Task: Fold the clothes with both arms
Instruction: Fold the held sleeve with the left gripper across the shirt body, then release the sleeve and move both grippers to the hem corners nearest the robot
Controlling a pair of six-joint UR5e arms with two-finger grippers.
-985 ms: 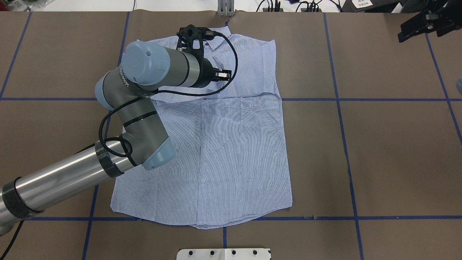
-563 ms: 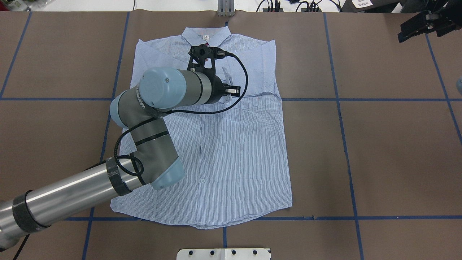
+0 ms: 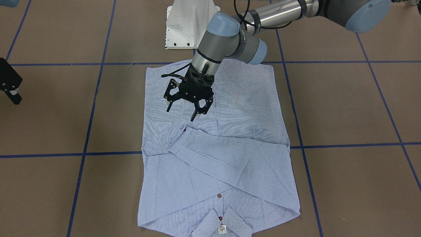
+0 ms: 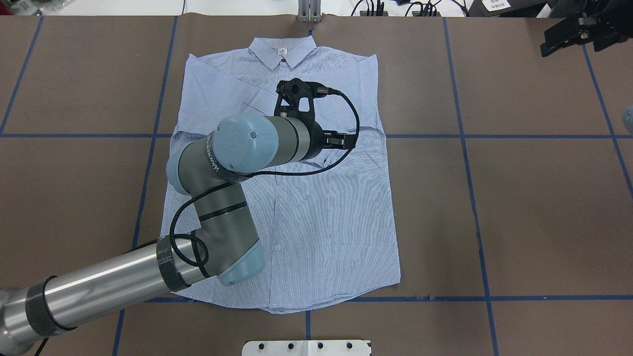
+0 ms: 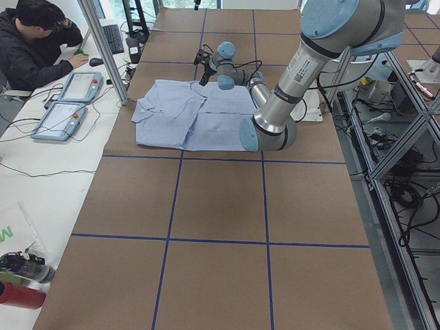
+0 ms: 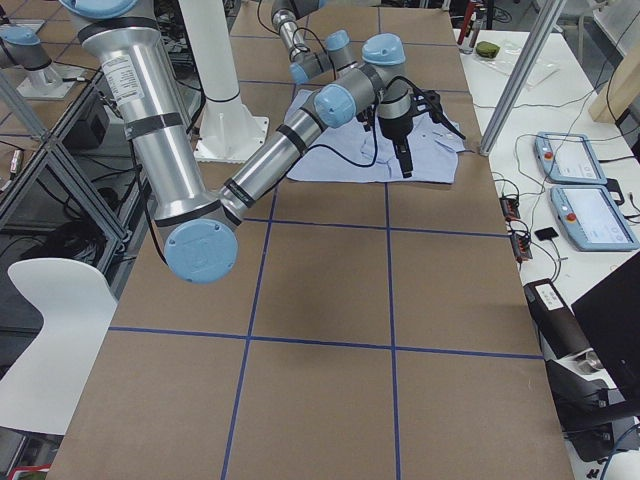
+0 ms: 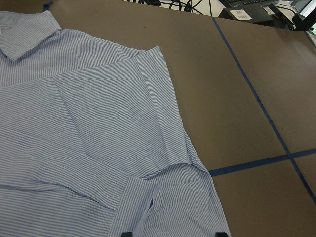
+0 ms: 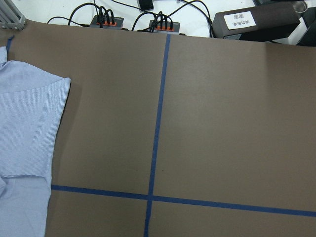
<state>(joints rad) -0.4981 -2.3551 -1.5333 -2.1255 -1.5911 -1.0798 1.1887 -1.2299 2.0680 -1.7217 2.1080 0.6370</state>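
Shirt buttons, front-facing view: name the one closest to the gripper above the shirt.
The red button at the end of the folded sleeve, by the left gripper. The brown button and the red collar button lie much farther off.

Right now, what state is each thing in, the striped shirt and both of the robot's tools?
Light blue-and-white striped button-up shirt: flat, front up, sleeves folded in over the chest, body not yet folded.
Left arm's black two-finger tool: open, empty, above the shirt's middle.
Right arm's black two-finger tool: off to the side, clear of the shirt; open or shut cannot be told.
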